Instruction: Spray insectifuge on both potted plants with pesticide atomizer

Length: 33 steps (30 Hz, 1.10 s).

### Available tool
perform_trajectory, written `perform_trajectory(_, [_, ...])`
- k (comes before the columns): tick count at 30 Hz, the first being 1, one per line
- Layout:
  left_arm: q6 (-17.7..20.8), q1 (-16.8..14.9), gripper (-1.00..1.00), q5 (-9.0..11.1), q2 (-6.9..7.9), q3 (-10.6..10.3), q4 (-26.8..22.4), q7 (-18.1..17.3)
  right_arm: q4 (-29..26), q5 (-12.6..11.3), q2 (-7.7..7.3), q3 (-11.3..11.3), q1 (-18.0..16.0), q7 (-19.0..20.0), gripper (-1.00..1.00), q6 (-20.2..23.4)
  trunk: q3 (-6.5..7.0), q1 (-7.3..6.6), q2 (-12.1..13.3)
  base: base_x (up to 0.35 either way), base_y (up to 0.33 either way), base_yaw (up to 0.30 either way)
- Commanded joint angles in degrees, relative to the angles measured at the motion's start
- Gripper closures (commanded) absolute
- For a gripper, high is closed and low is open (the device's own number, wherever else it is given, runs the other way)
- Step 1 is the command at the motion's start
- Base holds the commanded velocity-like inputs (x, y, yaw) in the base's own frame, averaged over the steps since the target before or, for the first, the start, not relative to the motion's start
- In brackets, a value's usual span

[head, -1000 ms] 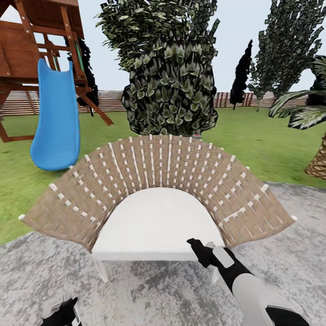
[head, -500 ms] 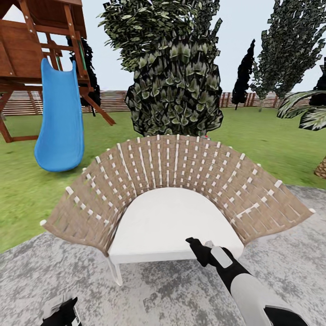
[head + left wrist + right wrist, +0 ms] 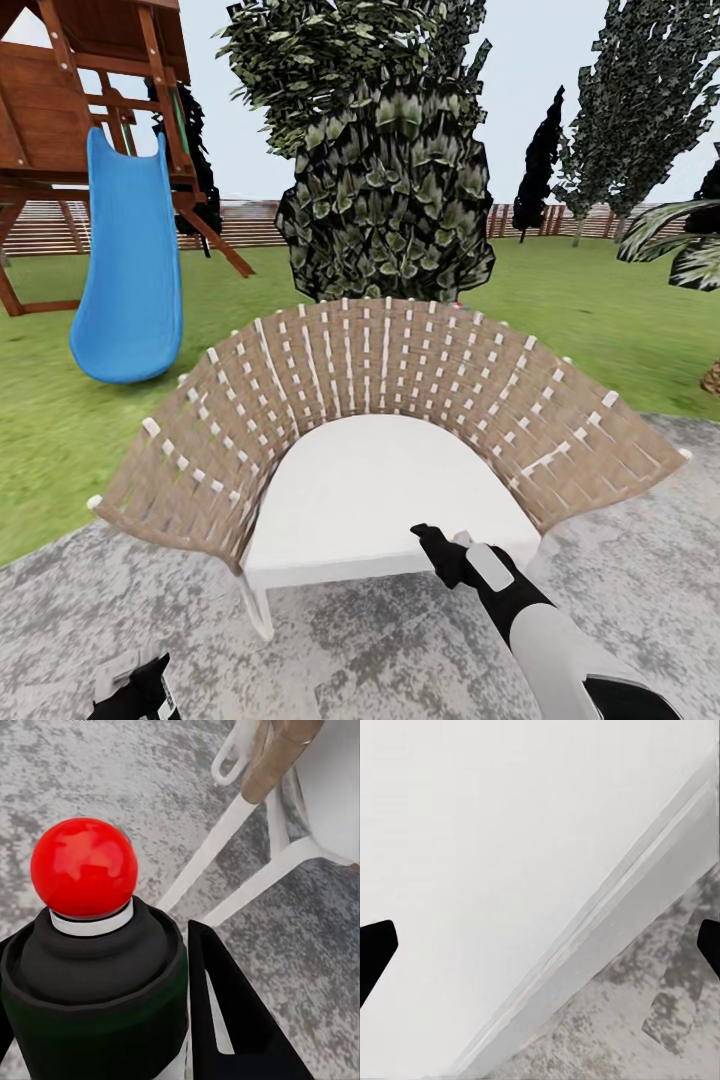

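The pesticide atomizer (image 3: 88,945) stands upright in my left gripper (image 3: 112,1035); its red ball tip, black neck and dark green body show close up in the left wrist view, with a black finger (image 3: 225,1012) against its side. In the head view my left gripper (image 3: 135,690) sits low at the picture's lower left. My right gripper (image 3: 437,547) hovers over the front edge of a chair's white cushion (image 3: 385,480). Its jaws stand wide apart, open, with nothing between them, in the right wrist view (image 3: 540,945). The two small potted plants are out of view.
A fan-backed wicker chair (image 3: 400,370) with white legs (image 3: 225,832) stands right in front of me on the grey stone patio (image 3: 380,650). Behind it are a big dark variegated plant (image 3: 385,190), lawn (image 3: 600,320), a slatted fence (image 3: 250,222) and trees. A blue slide (image 3: 130,270) hangs from a wooden playset at the left.
The whole head view has shifted, so the chair and background sit further right in the picture: the camera has moved. Both arms hold the same pose.
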Motion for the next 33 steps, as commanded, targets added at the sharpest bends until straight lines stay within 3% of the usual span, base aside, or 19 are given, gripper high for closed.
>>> perform_trajectory(1, [0.0,0.0,1.00,0.0,0.00,0.0,0.0,0.0,0.0,0.0,0.01,0.0,0.0,0.0,-1.00,0.0,0.00,0.00,0.0,0.011,0.000,0.000])
perform_trajectory(17, [-0.1,0.0,1.00,0.0,0.00,0.0,0.0,-0.3,0.0,0.0,0.08,0.0,0.0,0.0,-1.00,0.0,0.00,0.00,0.0,0.218,0.192,0.000])
perform_trajectory(33, [-0.2,0.0,1.00,-0.4,-0.07,-0.3,-0.3,0.0,-1.1,0.1,0.01,0.1,0.1,-0.2,-1.00,0.1,0.00,0.00,0.0,0.040,0.048,0.000])
